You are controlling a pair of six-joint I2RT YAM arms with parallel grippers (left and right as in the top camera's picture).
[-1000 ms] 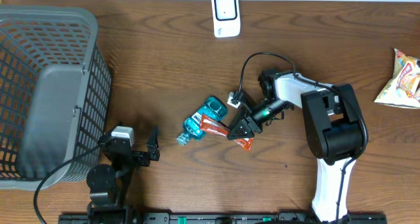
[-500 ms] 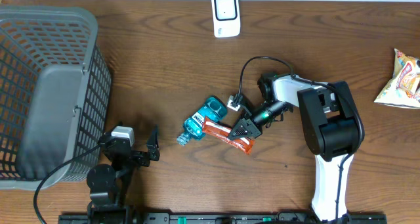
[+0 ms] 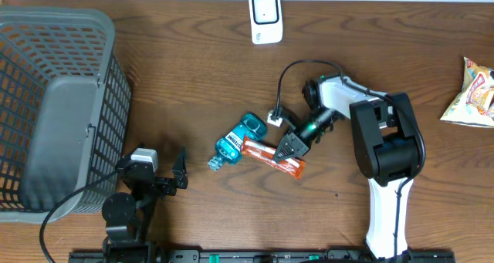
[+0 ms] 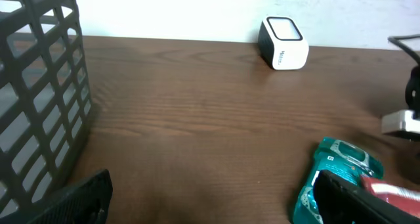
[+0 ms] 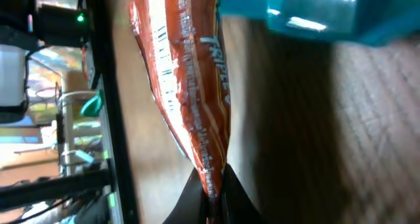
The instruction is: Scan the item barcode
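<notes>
Right gripper (image 5: 210,196): jaws pinched tight on the middle of the orange snack packet (image 5: 187,79). We place the packet mid-table, its far end against the teal bottle (image 3: 234,138), which lies on its side. We cannot tell whether the packet rests on the wood or is lifted.

Left gripper (image 4: 210,191): jaws spread wide, holding nothing, raised over the table (image 3: 193,70) near the front edge, beside the grey basket (image 3: 108,32).

White scanner (image 3: 265,17) stands at the back edge, well apart from the packet. Crisp bag (image 3: 472,93) lies far right.
</notes>
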